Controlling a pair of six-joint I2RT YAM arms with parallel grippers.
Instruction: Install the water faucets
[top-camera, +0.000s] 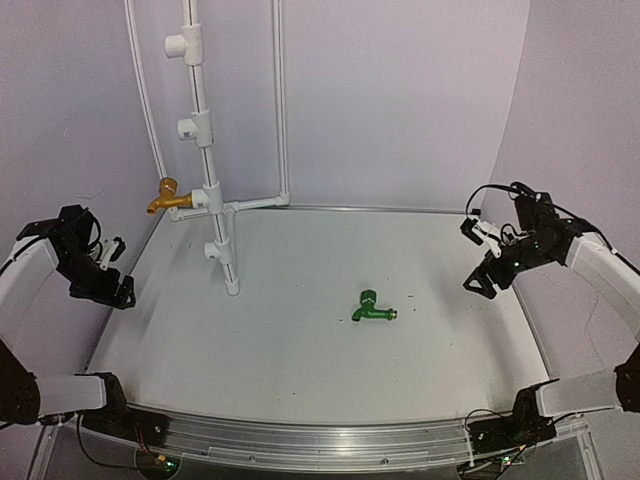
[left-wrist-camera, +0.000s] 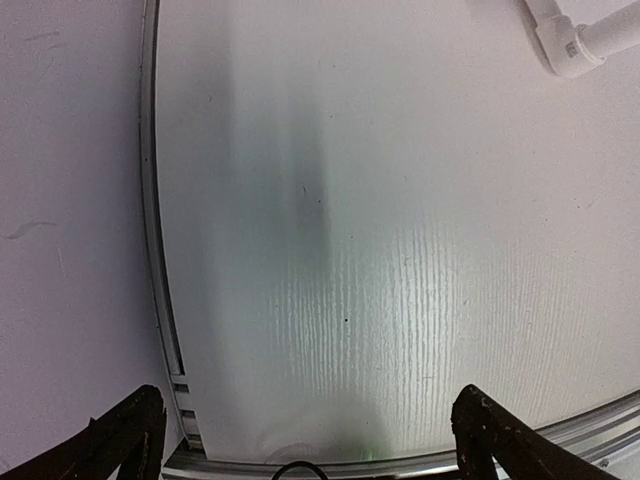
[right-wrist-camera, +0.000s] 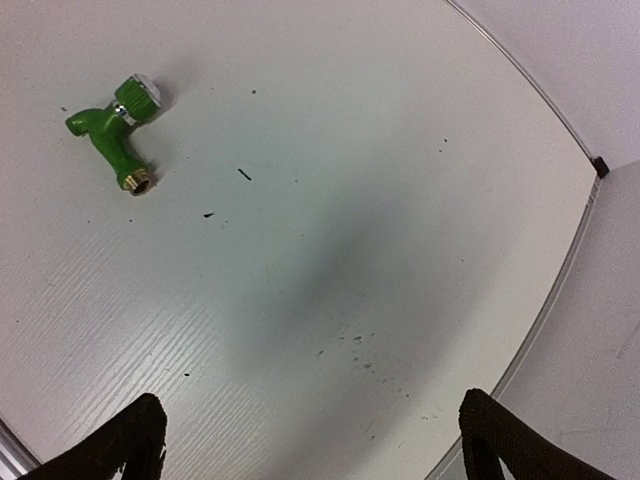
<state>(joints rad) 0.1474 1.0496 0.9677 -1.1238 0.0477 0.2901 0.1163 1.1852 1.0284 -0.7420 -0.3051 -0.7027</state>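
Note:
A golden-brass faucet (top-camera: 166, 196) is screwed into a T-fitting on the white pipe stand (top-camera: 213, 200) at the back left, spout pointing left. A glossy green faucet (top-camera: 372, 309) lies on its side on the white table, right of centre; it also shows in the right wrist view (right-wrist-camera: 115, 127) at the upper left. My left gripper (top-camera: 112, 270) is open and empty above the table's left edge. My right gripper (top-camera: 480, 262) is open and empty above the right side, well right of the green faucet.
The pipe stand has several white T-fittings (top-camera: 184, 46) up its post and thin side pipes (top-camera: 280, 100). One pipe elbow (left-wrist-camera: 572, 45) shows in the left wrist view. A metal rail (top-camera: 320, 440) runs along the table's near edge. Purple walls enclose the table.

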